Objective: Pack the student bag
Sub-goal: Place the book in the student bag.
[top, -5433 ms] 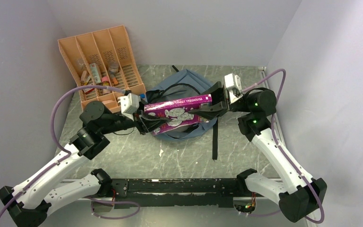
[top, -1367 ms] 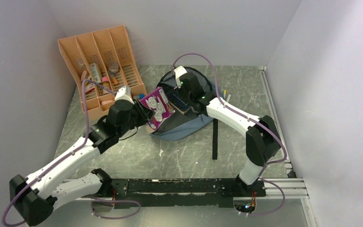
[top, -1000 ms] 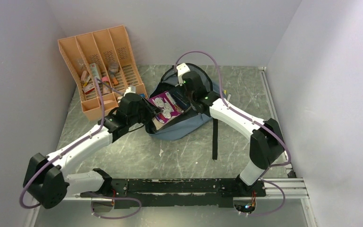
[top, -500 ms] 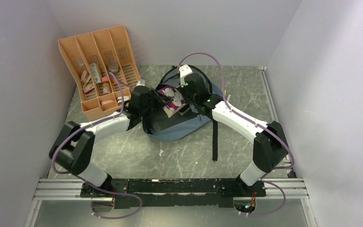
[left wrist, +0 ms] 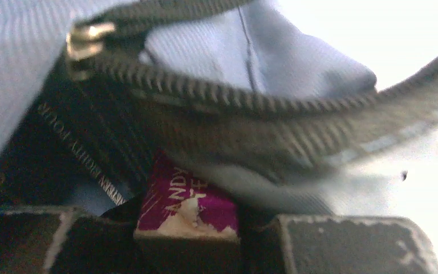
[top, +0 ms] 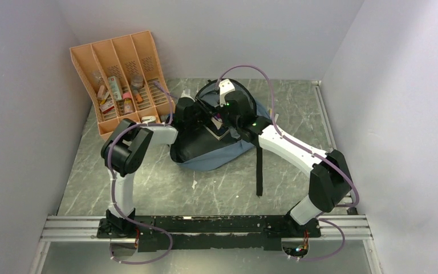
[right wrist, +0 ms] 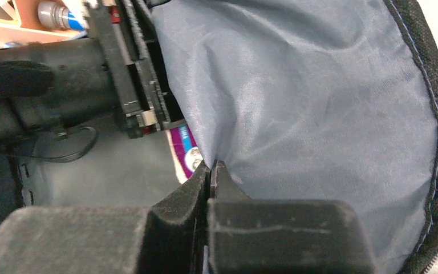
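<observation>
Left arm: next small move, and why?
Probably open the left gripper and let go of the purple book: only its corner shows between the fingers, the rest sits past the zipper of the student bag, and the right gripper, shut on the lining, holds the mouth open.

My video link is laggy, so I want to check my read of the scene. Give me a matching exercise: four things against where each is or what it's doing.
Things:
1. left gripper
2. right gripper
3. purple book
4. orange rack

States:
A. pinching the backpack lining
B. at the back left, holding small bottles
C. clamped on the purple book
D. tucked under the zipper, in the backpack opening

Pairs: 1-C, 2-A, 3-D, 4-B
</observation>
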